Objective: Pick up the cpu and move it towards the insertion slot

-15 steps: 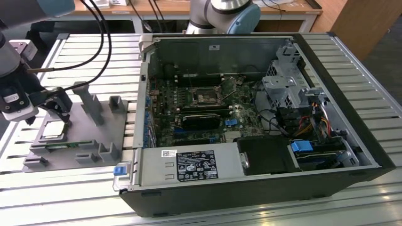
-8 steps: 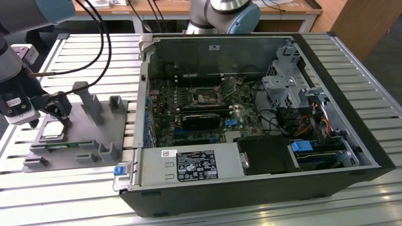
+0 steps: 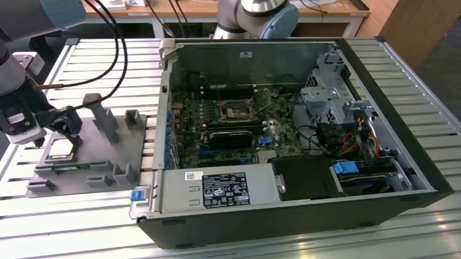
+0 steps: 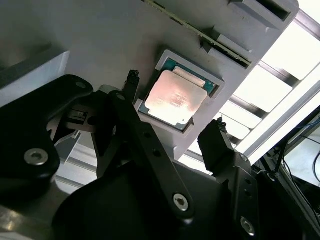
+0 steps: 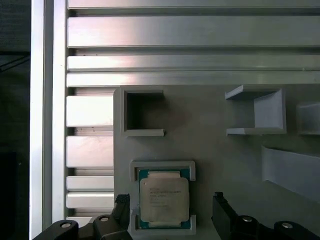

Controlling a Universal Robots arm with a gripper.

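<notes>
The cpu (image 3: 62,149) is a small silvery square chip lying flat in its recess on the grey plastic fixture (image 3: 108,164) at the exterior view's left. My gripper (image 3: 58,137) hangs just above it. Both wrist views show the cpu (image 4: 172,97) (image 5: 164,197) between my open gripper's (image 4: 174,110) (image 5: 170,209) two black fingers (image 4: 131,85), one on each side with a gap to the chip. The insertion slot (image 3: 236,111), a square socket with a metal frame, sits on the motherboard inside the open computer case, well to the exterior view's right of the gripper.
A thin green memory stick (image 3: 72,165) lies in the fixture near the cpu, among upright grey posts (image 3: 101,121). The computer case wall (image 3: 167,108) stands between fixture and socket. A long black card (image 3: 232,137) lies near the socket. A second arm (image 3: 259,16) stands behind the slatted table.
</notes>
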